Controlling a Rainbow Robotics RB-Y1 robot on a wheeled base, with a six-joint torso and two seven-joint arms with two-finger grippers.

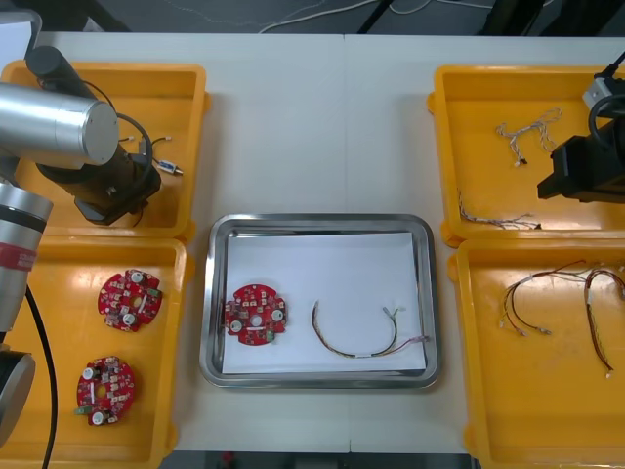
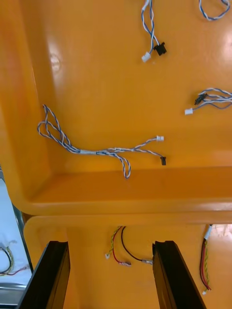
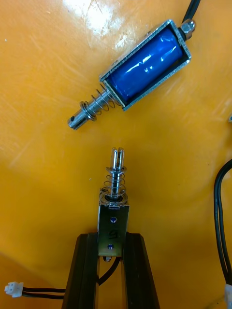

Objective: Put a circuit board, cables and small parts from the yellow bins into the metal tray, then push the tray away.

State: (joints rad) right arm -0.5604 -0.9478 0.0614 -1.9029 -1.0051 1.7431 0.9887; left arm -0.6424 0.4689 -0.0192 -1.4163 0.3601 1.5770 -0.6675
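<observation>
In the left wrist view my left gripper (image 3: 112,239) is shut on a small metal part (image 3: 114,212), whose spring and pin point away from the fingers. A second small metal part (image 3: 140,67) with a blue body lies just beyond it. In the front view the left arm (image 1: 109,191) reaches into the back left yellow bin (image 1: 190,117). My right gripper (image 2: 111,275) is open and holds nothing, above the rim between the two right bins. A twisted blue and white cable (image 2: 96,150) lies ahead of it. The metal tray (image 1: 317,224) holds a round red circuit board (image 1: 256,315) and a red and yellow cable (image 1: 366,342).
Two more circuit boards (image 1: 129,299) lie in the front left bin. Red and yellow cables (image 1: 547,293) lie in the front right bin (image 1: 469,391), and blue and white cables (image 1: 522,132) in the back right bin. Black cable (image 3: 220,217) runs beside the held part.
</observation>
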